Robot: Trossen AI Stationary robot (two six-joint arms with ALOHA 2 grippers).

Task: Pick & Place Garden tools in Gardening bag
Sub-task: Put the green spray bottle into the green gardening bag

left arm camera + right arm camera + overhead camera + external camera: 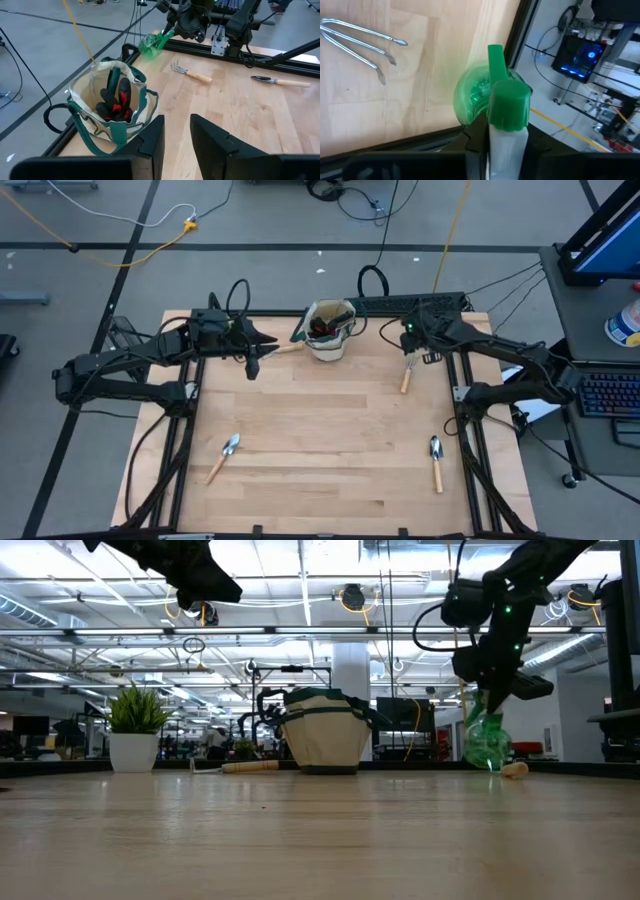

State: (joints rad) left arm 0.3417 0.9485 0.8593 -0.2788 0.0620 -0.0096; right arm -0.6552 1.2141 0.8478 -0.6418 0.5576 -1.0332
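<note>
The beige gardening bag [330, 332] with green trim stands at the table's far middle, with red-and-black gloves [116, 102] and a green-handled tool inside. My right gripper [410, 352] is to its right, shut on the green spray bottle [487, 742]. My left gripper [253, 363] is open and empty, raised just left of the bag. A wooden-handled rake [407, 376] lies flat below my right gripper. Two trowels [222, 457] [436, 463] lie flat near the front. Another wooden-handled tool [285, 348] lies beside the bag's left side. My right gripper pinches the spray bottle's head between its two fingers, on the white part [507, 150] just behind the green cap [508, 104]. The fingers come from above. The clear green body [151, 43] hangs below them, tilted, close above the table's far right edge.
A small potted plant [135, 730] stands at the far left. The table's black frame [460, 405] runs along its sides. The middle of the wooden top [320, 430] is bare. A keyboard and other gear [605, 392] sit right of the table.
</note>
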